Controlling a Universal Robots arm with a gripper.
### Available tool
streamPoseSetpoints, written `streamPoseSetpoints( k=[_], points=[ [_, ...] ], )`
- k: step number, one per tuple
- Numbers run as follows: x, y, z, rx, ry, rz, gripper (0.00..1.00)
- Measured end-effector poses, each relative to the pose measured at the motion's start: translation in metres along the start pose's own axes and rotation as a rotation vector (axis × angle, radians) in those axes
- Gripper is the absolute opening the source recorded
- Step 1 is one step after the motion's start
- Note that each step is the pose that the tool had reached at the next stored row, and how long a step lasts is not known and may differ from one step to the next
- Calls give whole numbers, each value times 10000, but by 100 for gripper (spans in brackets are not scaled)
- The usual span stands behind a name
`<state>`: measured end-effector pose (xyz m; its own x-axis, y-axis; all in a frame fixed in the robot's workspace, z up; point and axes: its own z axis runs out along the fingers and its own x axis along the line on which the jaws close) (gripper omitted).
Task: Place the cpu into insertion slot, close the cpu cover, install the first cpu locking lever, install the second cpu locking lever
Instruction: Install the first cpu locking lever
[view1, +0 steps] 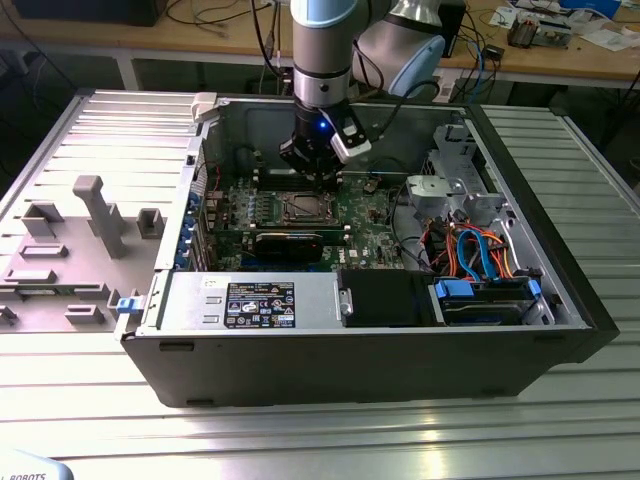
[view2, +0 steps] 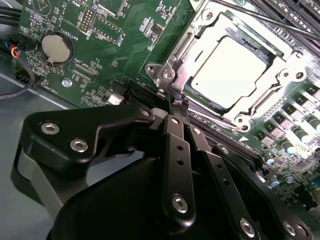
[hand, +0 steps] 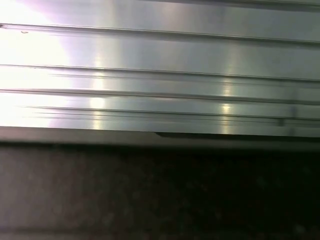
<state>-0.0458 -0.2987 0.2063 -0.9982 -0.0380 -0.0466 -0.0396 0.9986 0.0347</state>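
The cpu (view2: 230, 70), a pale silvery square, lies in the insertion slot (view1: 304, 208) on the green circuit board (view2: 115, 60). The silver cpu cover (view2: 200, 37) lies flat around it, with the chip showing through its window. A thin metal lever rod (view2: 270, 17) runs along the far side of the socket. My gripper (view2: 178, 103) is shut, its black fingers (view2: 176, 150) pressed together with nothing seen between them. Its tips sit just off the socket's near corner (view2: 166, 75). In the exterior view the gripper (view1: 313, 172) hangs just behind the socket inside the open computer case.
The case walls (view1: 520, 160) surround the board. A black card (view1: 288, 243), drive bays with blue and orange cables (view1: 480, 255) and a power supply (view1: 250, 303) lie nearby. A grey part holder (view1: 70, 250) sits on the ribbed metal table (hand: 160, 65). A coin battery (view2: 56, 46) sits on the board.
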Motion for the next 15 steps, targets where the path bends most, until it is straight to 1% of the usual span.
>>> streamPoseSetpoints(
  k=[2, 4, 5, 6, 7, 10, 13, 15],
  points=[
    [0, 1, -2, 7, 1, -1, 11],
    [-1, 3, 11, 54, 5, -2, 11],
    [-2, 4, 15, 88, 8, -4, 11],
    [-4, 5, 21, 139, 10, -6, 11],
    [-11, 7, 44, 192, 7, -9, 11],
    [-10, 8, 44, 143, 14, -6, 11],
    [-13, 12, 23, 133, 19, -7, 11],
    [-14, 13, -9, 137, 23, -7, 11]
  ],
)
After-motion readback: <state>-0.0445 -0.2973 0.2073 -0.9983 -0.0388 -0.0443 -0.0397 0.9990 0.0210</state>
